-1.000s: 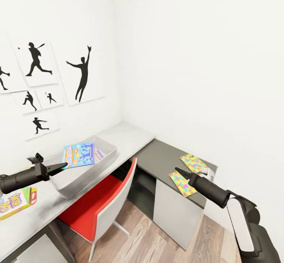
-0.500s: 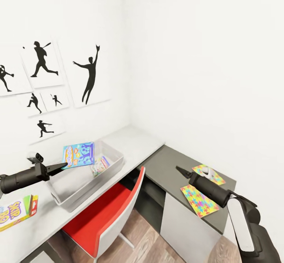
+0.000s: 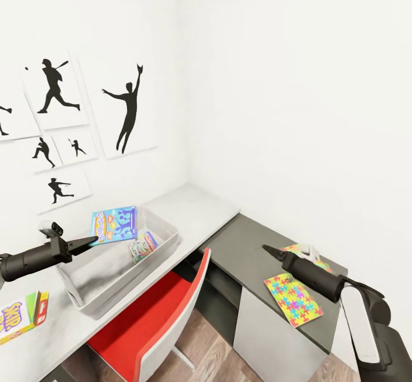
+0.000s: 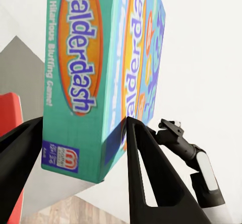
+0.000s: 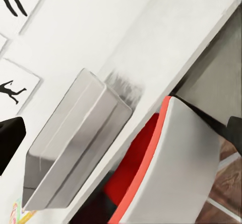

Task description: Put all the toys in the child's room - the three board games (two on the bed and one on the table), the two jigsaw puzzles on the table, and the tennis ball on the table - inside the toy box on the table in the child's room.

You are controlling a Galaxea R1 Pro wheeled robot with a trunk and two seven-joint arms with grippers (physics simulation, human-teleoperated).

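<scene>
Camera moving closer since earlier frames, toy box [image 3: 86, 299] looking nearer. Left gripper [image 3: 91, 240] still pinching blue board game [image 3: 114, 224] above box; right gripper [image 3: 268, 249] spread, hovering by jigsaw puzzles [image 3: 293, 299]. Drop pending.

We see the light grey shallow toy box [image 5: 75, 143] on the long pale table [image 5: 166, 48], ahead of our right claw. A red-and-white chair [image 5: 161, 168] sits nearer, tucked under the table edge.

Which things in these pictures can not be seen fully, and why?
- Second multicoloured jigsaw puzzle, head view: mostly hidden behind right gripper.
- Yellow-green-red board game box, head view: cut by frame edge.
- Small colourful item inside light grey toy box: too small to identify.
</scene>
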